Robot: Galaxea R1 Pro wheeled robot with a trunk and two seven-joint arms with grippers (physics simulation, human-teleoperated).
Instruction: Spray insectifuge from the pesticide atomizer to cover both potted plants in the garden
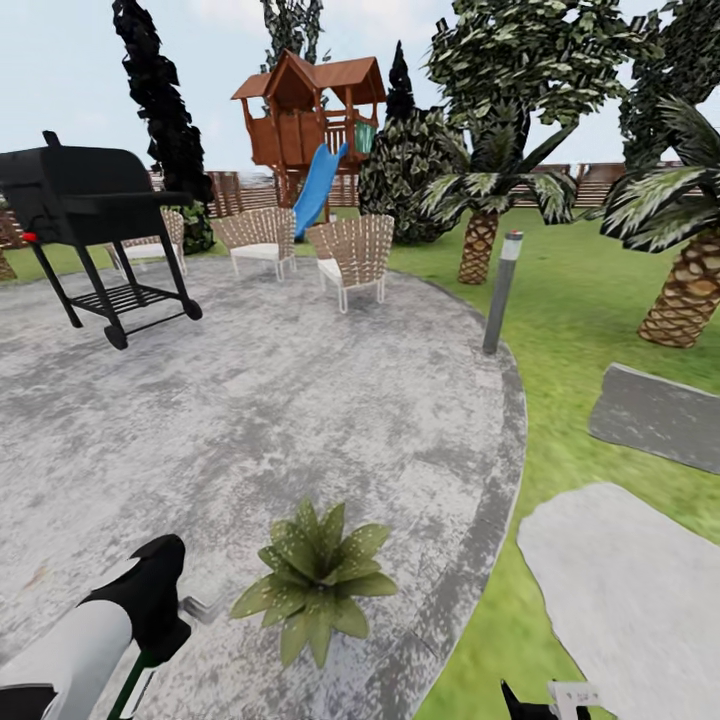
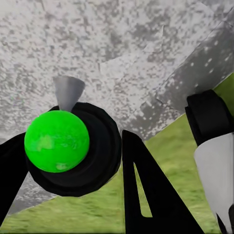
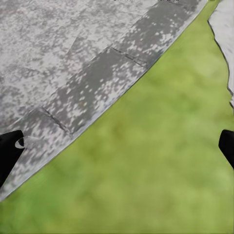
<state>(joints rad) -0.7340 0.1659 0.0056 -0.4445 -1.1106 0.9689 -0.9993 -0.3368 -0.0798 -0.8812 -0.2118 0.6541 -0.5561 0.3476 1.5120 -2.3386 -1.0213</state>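
The pesticide atomizer (image 1: 135,685) is held in the left gripper (image 1: 160,640) at the lower left of the head view. In that view only a short stretch of its slim dark green body with a white label strip shows below the gripper, and a pale grey spray nozzle (image 1: 203,607) projects from the gripper toward the potted plant (image 1: 315,580). The bottle's long axis runs steeply, leaning slightly, from the lower edge of the picture up into the gripper; the nozzle points sideways at the plant, just short of its nearest leaves.

In the left wrist view the atomizer (image 2: 57,140) is seen end-on: a bright green round end inside a black ring, with the grey nozzle (image 2: 67,91) widening away over the paving. The black fingers (image 2: 146,190) close on either side of it.

The potted plant is a low rosette of pointed green leaves standing on the round grey patio (image 1: 300,400), near its edge with the lawn (image 1: 580,330).

The right gripper (image 3: 119,146) hangs over the patio border and the grass, its fingertips (image 3: 9,148) set wide apart with nothing between them.
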